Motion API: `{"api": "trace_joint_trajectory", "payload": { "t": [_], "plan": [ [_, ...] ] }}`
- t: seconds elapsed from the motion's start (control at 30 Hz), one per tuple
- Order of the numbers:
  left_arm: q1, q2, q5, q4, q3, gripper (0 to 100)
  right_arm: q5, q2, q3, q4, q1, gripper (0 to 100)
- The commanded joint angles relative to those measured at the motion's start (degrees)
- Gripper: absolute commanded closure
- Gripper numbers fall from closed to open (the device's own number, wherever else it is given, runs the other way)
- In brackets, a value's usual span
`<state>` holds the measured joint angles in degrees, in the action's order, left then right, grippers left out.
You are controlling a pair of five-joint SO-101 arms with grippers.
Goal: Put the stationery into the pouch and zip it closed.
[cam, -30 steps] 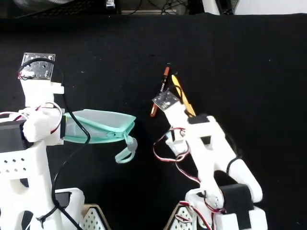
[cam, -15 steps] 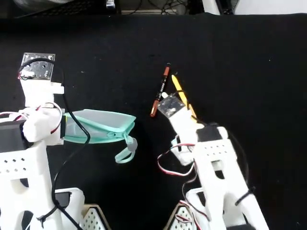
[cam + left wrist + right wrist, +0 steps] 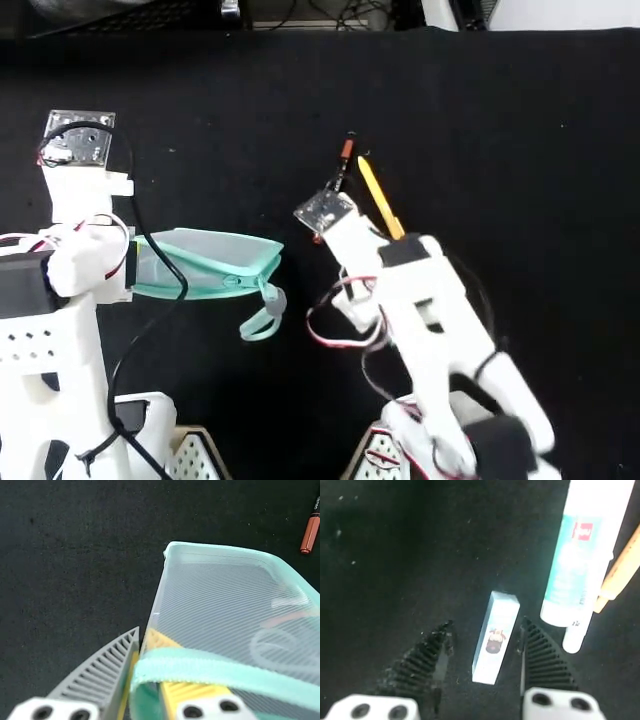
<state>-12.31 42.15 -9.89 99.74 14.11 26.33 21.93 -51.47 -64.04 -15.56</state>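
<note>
The left fingers are clamping the rim of the clear, mint-edged pouch. The right fingers are standing wide apart, with a small eraser lying between their tips on the tabletop and a white tube just outside them.

Both my arms are white printed plastic with black servo blocks. My left arm carries a black cable and red-and-white wires; my right arm loops red, white and black leads. The left gripper pairs a grey ribbed finger with a yellow one; the right gripper has black ribbed fingers.
</note>
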Motion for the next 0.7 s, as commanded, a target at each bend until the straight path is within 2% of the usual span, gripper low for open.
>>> {"api": "trace_joint_trajectory", "payload": {
  "t": [0.0, 0.33, 0.67],
  "plan": [
    [-0.04, 0.26, -0.18, -0.35, -0.31, 97, -0.70, -5.58, 6.02, 0.70, -0.44, 81.1],
    [0.31, 0.26, -0.18, -0.35, -0.31, 97, 1.76, -14.02, 9.63, 0.18, 5.45, 81.3],
    [0.40, 0.26, -0.18, -0.35, -0.13, 97, 2.99, -15.43, 9.63, 2.64, 5.71, 81.5]
  ]
}}
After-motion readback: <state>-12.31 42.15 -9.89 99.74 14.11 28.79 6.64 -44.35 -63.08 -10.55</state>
